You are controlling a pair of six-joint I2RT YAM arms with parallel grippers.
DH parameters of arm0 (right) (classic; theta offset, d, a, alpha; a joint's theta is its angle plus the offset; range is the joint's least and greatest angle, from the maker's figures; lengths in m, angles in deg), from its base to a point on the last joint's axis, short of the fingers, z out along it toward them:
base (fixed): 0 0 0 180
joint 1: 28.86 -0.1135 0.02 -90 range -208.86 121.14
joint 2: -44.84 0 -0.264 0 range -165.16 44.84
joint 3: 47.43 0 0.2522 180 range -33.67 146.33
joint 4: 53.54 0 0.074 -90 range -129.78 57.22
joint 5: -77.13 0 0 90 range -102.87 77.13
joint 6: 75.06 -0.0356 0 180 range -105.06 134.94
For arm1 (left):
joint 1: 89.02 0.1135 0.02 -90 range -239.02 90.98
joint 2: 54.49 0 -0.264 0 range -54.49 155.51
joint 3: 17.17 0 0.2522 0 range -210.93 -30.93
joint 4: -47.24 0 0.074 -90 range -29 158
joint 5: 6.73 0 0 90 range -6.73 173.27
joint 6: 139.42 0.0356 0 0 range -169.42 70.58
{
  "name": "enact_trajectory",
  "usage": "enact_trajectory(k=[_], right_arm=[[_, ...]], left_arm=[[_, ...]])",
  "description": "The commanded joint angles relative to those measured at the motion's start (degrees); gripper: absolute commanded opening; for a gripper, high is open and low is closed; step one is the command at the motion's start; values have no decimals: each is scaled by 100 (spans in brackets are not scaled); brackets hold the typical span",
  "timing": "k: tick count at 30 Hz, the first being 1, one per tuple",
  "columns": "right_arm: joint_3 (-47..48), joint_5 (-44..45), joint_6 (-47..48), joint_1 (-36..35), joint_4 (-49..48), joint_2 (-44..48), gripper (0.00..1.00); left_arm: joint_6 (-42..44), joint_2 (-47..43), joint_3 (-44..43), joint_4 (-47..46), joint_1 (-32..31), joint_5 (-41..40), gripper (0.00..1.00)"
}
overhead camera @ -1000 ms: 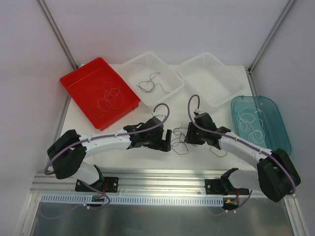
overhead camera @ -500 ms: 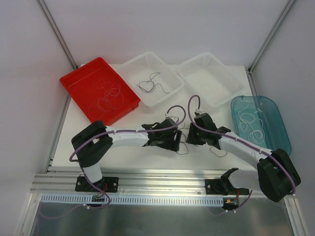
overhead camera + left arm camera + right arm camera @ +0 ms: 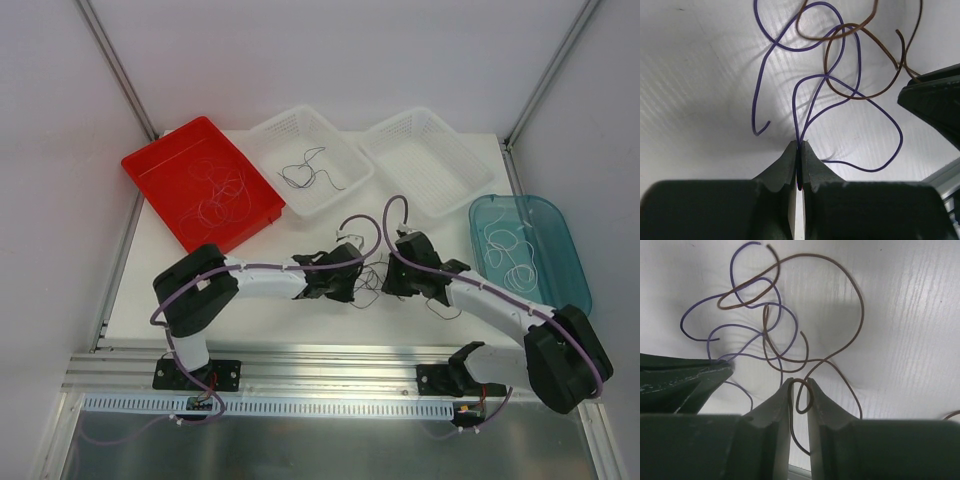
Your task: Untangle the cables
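Note:
A purple cable (image 3: 757, 95) and a brown cable (image 3: 860, 95) lie knotted together on the white table, between the two grippers (image 3: 368, 290). My left gripper (image 3: 800, 145) is shut on a doubled strand of the purple cable, right at its fingertips. My right gripper (image 3: 799, 382) faces it from the other side. Its jaws stand only a little apart, with a small loop of the brown cable (image 3: 860, 315) squeezed between them and touching both fingers. In the right wrist view the purple cable (image 3: 695, 310) crosses the brown one several times.
At the back stand a red tray (image 3: 160, 165) holding pale cables, a white basket (image 3: 275, 130) holding a dark cable (image 3: 305, 172) and a second white basket (image 3: 470, 165). A teal tray (image 3: 570, 230) with white cables sits at the right. A loose cable end (image 3: 445, 310) lies under the right arm.
My left arm has swung right to the tangle and its jaws have shut on the purple cable. The right gripper's jaws have narrowed around the brown loop.

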Motion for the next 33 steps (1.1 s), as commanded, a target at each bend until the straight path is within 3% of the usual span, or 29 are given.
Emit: enact_trajectory(k=[1,8,13,18,24,29,33], right_arm=[[-34,190,30,49,70,236,18],[-139,278,206,488,368,535,1],[-174,217,390,979,553,632,1],[-174,261,426,1226,720,667,1],[-236,234,452,1473,782,702,1],[-236,173,444,1587,756,623,1],[-245,59,444,1587,747,632,1]], left_arm=[[163,-384,317,219,-59,-449,0],[558,-1755,967,1115,20,-1266,0],[822,-3100,1293,1730,353,-1373,0],[1094,-4539,1478,2441,1223,-1338,0],[1717,-5692,907,3584,2286,-1768,0],[2149,-5879,223,4411,2560,-2585,0],[2264,-6010,-209,4597,2595,-2490,0]])
